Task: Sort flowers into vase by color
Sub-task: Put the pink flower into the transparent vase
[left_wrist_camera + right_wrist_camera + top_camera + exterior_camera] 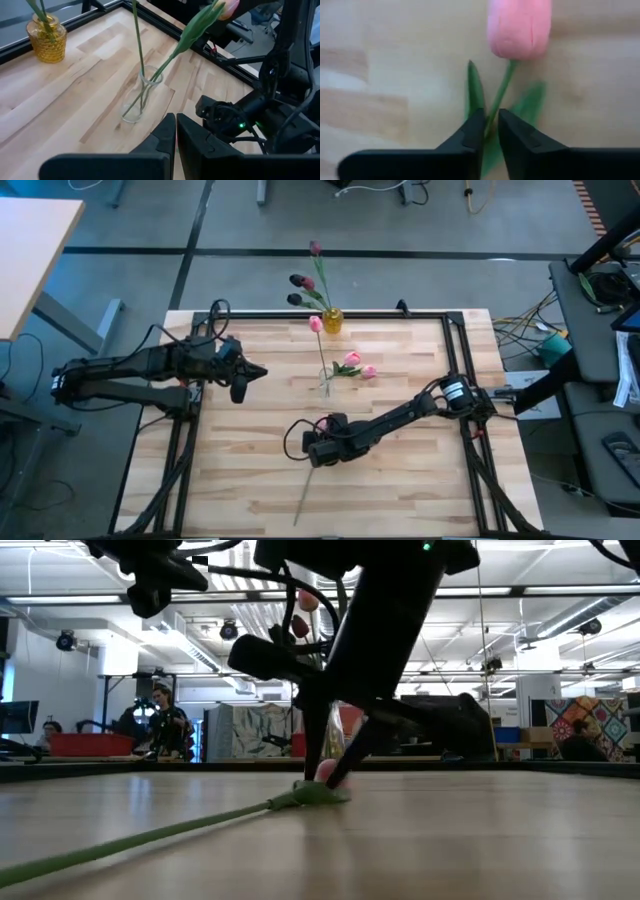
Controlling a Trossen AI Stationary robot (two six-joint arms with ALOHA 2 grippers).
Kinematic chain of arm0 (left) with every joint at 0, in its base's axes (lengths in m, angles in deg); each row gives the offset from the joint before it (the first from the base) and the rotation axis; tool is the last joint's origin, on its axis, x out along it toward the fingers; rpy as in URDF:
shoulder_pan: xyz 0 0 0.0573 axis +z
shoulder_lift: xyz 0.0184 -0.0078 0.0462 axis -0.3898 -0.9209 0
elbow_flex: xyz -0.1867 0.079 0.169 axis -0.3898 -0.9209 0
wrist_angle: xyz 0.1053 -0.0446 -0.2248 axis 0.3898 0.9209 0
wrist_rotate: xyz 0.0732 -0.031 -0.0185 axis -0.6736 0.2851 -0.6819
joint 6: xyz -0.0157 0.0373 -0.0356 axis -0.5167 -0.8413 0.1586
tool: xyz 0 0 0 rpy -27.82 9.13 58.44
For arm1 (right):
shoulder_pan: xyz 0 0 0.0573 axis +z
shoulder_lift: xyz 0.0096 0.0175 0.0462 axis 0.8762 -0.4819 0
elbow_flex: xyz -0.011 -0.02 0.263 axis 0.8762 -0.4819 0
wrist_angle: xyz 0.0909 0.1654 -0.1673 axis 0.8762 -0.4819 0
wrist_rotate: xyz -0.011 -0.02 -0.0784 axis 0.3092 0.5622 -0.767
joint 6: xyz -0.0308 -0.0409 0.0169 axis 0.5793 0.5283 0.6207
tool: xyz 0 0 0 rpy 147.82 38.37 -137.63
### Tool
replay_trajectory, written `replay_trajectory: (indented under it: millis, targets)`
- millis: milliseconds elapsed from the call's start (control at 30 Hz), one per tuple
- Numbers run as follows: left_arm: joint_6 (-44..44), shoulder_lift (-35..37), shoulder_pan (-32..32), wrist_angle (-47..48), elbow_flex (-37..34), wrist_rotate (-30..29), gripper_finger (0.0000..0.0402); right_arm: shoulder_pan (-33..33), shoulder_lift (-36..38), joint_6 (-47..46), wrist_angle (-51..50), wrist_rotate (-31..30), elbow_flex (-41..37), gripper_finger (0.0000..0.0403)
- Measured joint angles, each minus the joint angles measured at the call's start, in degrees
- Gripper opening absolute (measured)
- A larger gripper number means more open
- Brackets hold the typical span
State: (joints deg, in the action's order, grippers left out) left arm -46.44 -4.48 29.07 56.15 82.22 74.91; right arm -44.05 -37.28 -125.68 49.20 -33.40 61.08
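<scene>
Tabletop (400, 480) — pinched (right fingers (489, 131)) pink tulip (519, 27)

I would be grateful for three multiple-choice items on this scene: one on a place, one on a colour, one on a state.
1. Where does the amber vase stand?
A. at the table's far edge
B. at the near edge
C. under the left gripper

2. What colour is the tulip before the right gripper?
A. maroon
B. light pink
C. white

3. How is the left gripper?
A. wide open
B. holding a stem
C. shut, empty

Answers: 1 A, high view shows it there; 2 B, its head is pink; 3 C, fingers together, nothing between.
</scene>
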Motion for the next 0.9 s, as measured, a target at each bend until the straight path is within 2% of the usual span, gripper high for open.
replay_trajectory:
  millis: [133, 267, 500, 667, 900]
  targets:
    - [-0.2, 0.4, 1.0, -0.1, 0.0, 0.0, 0.0, -0.6, 1.9, 2.4, -0.1, -4.5, -0.2, 0.0015]
    - [-1.2, 0.9, 2.0, -0.4, 0.0, -0.1, 0.0, -0.3, 5.6, 6.5, 0.3, -8.2, 0.1, 0.0013]
    - [-1.7, 2.4, 3.0, -1.2, 0.0, -1.5, 0.0, -0.4, 12.8, 20.8, 0.8, -17.4, 2.5, 0.0013]
    - [-2.2, 3.7, 3.1, -1.2, 0.0, -1.7, 0.0, -0.3, 17.8, 39.8, 8.0, -24.1, 4.0, 0.0013]
    - [-3.2, 4.9, 3.1, -1.3, 0.0, -3.1, 0.0, -0.7, 23.7, 74.1, 28.9, -32.1, 4.6, 0.0013]
